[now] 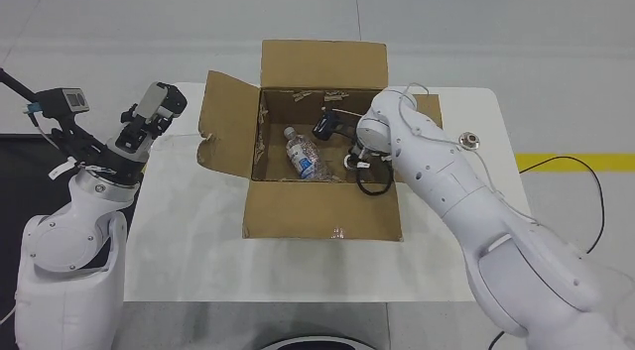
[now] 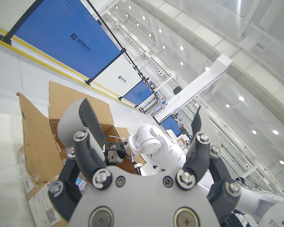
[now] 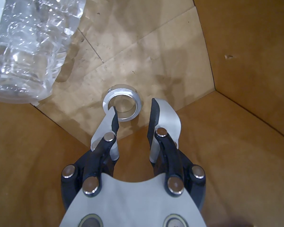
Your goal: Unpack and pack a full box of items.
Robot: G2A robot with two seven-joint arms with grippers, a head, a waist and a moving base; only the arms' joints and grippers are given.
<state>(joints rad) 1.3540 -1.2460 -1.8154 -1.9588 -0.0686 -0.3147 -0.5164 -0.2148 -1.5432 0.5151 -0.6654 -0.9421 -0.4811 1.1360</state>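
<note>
**Risk check: ring pick inside the box**

Noted the right gripper (image 3: pixel 134 111) down inside the open brown cardboard box (image 1: pixel 322 213), jaws parted, nothing held. Found the small silver metal ring (image 3: pixel 122 90) lying flat on the box floor just ahead of the fingertips, toward the right side of the box and close to where floor meets wall. Saw one fingertip (image 3: pixel 114 119) overlapping the ring's rim and the other outside it; cannot tell whether touching or hovering. Located the clear crumpled plastic water bottle (image 3: pixel 26 36) on its side left of the ring, near but apart. Logged the left gripper (image 2: pixel 142 109) raised over the left part of the white table (image 1: pixel 198 241), left of the box, jaws wide apart and empty. Spotted a similar small silver piece (image 1: pixel 466 139) on the table right of the box.

Judged risks:
- Closing from this offset would pinch one thin wall of the ring rather than span it; expect smooth metal to squirt out or tip up.
- Pressing down on the rim could flip the ring or dig it into the cardboard.
- Working this close to the wall could snag a finger and drag the unbraced box across the table.
- Brushing the light bottle could roll it onto the ring.
</note>
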